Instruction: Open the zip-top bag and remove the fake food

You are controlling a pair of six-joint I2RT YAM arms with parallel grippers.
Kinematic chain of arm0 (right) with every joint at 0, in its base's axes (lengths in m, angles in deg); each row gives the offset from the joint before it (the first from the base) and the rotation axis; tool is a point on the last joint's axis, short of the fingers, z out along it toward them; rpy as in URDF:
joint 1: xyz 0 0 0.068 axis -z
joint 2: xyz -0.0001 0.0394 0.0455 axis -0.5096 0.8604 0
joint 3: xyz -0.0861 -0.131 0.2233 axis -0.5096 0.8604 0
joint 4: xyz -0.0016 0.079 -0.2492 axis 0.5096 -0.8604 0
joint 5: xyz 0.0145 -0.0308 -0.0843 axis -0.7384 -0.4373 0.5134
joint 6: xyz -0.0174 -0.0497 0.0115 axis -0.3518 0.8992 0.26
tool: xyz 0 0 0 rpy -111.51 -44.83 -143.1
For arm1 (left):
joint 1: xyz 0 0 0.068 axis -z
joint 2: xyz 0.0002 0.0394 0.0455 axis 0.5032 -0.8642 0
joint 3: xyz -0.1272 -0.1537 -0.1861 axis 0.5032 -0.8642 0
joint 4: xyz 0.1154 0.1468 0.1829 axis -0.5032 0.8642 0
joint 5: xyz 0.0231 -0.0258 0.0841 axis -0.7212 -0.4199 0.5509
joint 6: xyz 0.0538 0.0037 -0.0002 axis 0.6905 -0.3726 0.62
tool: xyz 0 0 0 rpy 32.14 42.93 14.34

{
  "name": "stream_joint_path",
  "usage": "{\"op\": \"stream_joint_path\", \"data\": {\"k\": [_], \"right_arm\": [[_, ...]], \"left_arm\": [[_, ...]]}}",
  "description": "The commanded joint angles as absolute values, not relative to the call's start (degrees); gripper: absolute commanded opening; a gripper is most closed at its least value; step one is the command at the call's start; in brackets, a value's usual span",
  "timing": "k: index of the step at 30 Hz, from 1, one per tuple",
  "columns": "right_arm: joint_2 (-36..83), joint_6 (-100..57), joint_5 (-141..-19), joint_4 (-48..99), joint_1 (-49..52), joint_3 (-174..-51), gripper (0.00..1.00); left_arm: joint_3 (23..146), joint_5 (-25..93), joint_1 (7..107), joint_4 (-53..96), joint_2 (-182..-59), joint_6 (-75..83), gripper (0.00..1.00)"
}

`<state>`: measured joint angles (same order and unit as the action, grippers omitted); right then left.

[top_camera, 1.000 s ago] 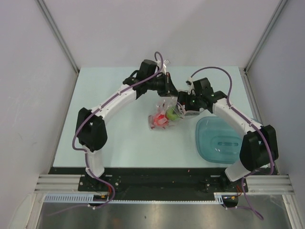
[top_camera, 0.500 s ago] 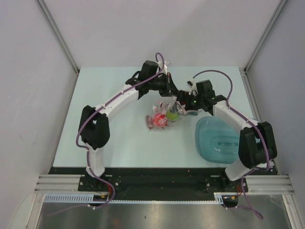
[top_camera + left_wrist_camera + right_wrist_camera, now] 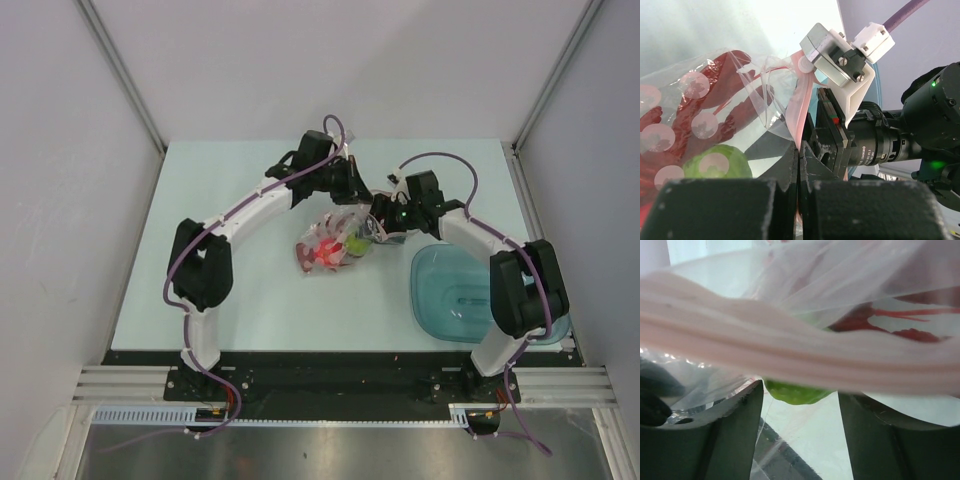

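The zip-top bag [image 3: 330, 243] hangs at mid-table, clear plastic with a pinkish zip strip [image 3: 796, 107]. Inside it are a lime-green fruit [image 3: 358, 240] and a red lobster [image 3: 324, 253]; both also show in the left wrist view, the fruit [image 3: 715, 162] below the lobster [image 3: 670, 135]. The small round red fruit is not told apart. My left gripper [image 3: 351, 195] is shut on the zip strip [image 3: 799, 150]. My right gripper [image 3: 381, 216] is right beside it, jaws apart [image 3: 800, 390]. The strip [image 3: 790, 357] crosses close in front of them, the green fruit [image 3: 795, 392] beyond.
A translucent teal tray [image 3: 470, 295] stands at the right, by the right arm. The table [image 3: 230, 280] is pale blue-green with grey walls on three sides. In the left wrist view the right gripper's white mount and camera [image 3: 840, 55] sit very close.
Both grippers and the bag have come down a little. The right gripper has closed in on the bag's top next to the left one.
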<state>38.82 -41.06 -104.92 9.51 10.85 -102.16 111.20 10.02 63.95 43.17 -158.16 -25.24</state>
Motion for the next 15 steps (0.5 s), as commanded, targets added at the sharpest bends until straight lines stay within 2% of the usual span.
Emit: {"op": "stream_joint_path", "data": {"k": [1, 3, 7, 15], "right_arm": [[42.1, -42.7, -99.3, 10.8, 10.4, -102.7, 0.62], [42.4, -42.6, -98.9, 10.7, 10.3, -102.7, 0.62], [43.5, -42.2, -100.0, 11.8, 10.2, -102.4, 0.83], [47.0, -45.2, -104.2, 20.1, 9.3, -100.9, 0.83]], "left_arm": [[113.1, -2.5, 68.3, 39.6, -155.2, -27.8, 0.00], [112.7, -2.4, 68.3, 39.6, -155.3, -27.9, 0.00], [111.5, -2.1, 68.4, 39.6, -154.6, -27.6, 0.00], [112.3, 2.2, 68.4, 44.7, -157.0, -21.1, 0.00]]}}
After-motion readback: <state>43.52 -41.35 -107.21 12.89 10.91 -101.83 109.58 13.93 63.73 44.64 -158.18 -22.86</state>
